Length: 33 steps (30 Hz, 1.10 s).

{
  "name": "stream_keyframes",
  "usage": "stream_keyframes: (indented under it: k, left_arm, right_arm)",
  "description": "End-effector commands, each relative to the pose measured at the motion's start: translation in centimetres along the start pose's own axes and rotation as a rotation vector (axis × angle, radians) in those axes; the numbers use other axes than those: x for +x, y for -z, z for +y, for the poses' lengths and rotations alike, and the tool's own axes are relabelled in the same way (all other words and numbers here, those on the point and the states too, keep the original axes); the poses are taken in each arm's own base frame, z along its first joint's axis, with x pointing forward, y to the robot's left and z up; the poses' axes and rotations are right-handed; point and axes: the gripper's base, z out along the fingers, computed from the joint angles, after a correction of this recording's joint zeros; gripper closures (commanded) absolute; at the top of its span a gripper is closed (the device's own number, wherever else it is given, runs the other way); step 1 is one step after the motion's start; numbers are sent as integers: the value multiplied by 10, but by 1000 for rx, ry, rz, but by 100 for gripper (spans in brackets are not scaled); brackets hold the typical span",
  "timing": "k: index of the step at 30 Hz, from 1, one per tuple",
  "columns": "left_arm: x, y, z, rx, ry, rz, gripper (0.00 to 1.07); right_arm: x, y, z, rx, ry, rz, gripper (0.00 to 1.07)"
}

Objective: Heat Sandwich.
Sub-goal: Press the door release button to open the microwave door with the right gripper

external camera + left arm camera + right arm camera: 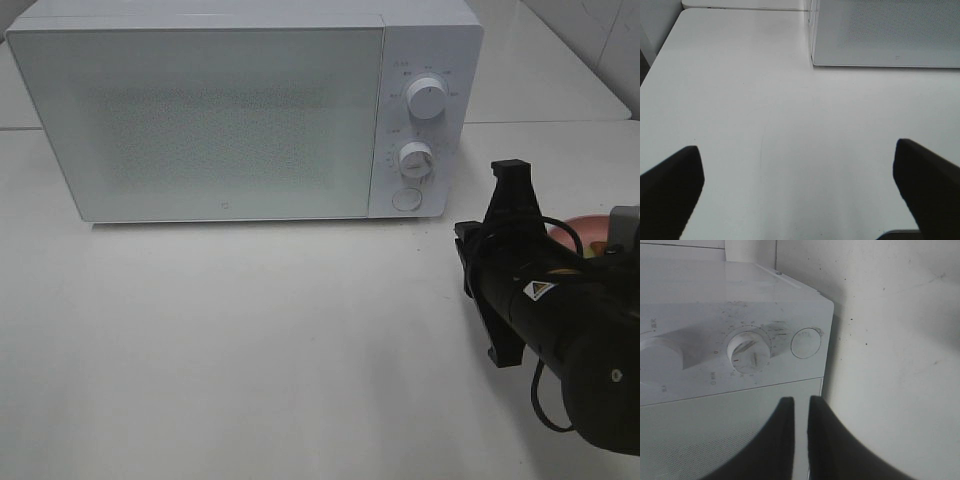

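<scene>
The white microwave (200,120) stands at the back of the table with its door shut. A pink plate (578,226) lies at the right, largely behind my right arm (560,310). Of the sandwich (597,247) only a tan sliver shows on it. My right gripper (801,405) is shut with nothing between its fingers and points at the microwave's control panel, below the lower dial (747,350) and the round button (805,343). My left gripper (797,147) is wide open and empty over bare table, short of the microwave's corner (812,62).
The control panel carries an upper dial (427,97), a lower dial (415,158) and a round button (405,199). White table (250,340) spreads in front of the microwave. A tiled wall (600,40) rises at the back right.
</scene>
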Motion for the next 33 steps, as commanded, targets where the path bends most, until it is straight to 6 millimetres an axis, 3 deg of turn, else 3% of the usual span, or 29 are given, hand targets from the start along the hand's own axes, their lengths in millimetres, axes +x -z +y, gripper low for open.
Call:
stream_keyframes:
  k: [1, 12, 26, 33]
  left_arm:
    - [1, 2, 0, 3, 8, -21, 9]
    - [1, 2, 0, 3, 8, -21, 9]
    - [1, 2, 0, 3, 8, -20, 9]
    - [1, 2, 0, 3, 8, -20, 9]
  right_arm:
    - [0, -1, -1, 14, -11, 1, 107]
    - [2, -2, -2, 41, -33, 16, 107]
    - [0, -48, 21, 42, -18, 61, 107]
    - [5, -70, 17, 54, -63, 63, 107]
